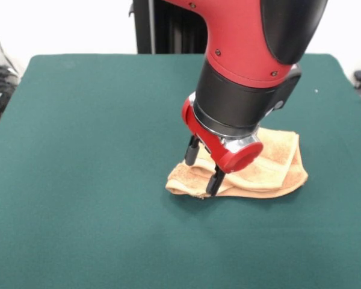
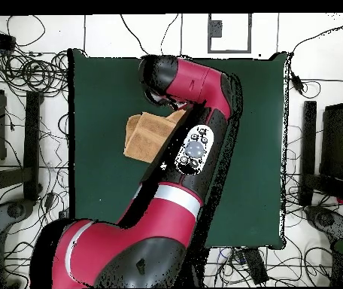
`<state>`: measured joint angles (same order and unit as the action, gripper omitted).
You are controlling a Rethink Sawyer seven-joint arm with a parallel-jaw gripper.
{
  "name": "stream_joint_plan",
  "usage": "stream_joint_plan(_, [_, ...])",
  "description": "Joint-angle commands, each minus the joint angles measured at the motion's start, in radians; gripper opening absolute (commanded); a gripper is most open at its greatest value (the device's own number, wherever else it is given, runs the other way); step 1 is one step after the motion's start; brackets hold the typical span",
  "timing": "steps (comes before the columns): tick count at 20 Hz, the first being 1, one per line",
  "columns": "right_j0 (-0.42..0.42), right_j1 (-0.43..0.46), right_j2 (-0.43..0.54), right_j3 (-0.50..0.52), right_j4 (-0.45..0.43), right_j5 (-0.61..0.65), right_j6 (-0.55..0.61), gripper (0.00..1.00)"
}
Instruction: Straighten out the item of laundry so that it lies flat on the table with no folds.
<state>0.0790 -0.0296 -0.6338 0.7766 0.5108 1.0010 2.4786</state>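
black and slim, the two fingers (image 1: 192, 150) of the end effector (image 1: 203, 167) point down under a red wrist collar, set almost fully apart with an open gap showing between them. the nearer fingertip sits at the front-left edge of the towel (image 1: 271, 168), though i cannot tell whether it is touching the cloth or above it; no fabric is pinched, and the front view shows nothing lifted between the tips. the red and black arm (image 2: 204, 98) comes down over the cloth and hides part of it in both views.

the orange-tan terry towel lies in a compact bundle, folded over itself in at least two layers, with a rounded fold along its near edge and stacked edges visible on its right side in the front view. from overhead only a strip of it (image 2: 148, 135) shows beside the arm, also looking doubled. it rests on the dark green counter (image 1: 78, 180), right of centre in the front view, with plenty of bare cover all round it.

as for progress, the straightening looks barely begun: no layer is opened out, no corner drawn away, and the towel is far from flat. what is left is nearly everything, namely catching an upper layer, pulling it open, and smoothing the remaining folds.
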Motion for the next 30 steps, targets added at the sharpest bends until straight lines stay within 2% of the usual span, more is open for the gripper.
stream_joint_plan(1, [0.022,0.058,0.135,0.154,0.026,-0.08,0.248,1.0])
stream_joint_plan(10, [0.036,0.063,0.141,0.186,0.044,-0.142,0.289,1.0])
stream_joint_plan(20, [0.033,0.074,0.184,0.22,0.104,-0.244,0.309,1.0])
stream_joint_plan(30, [0.034,0.069,0.209,0.251,0.168,-0.261,0.323,1.0])
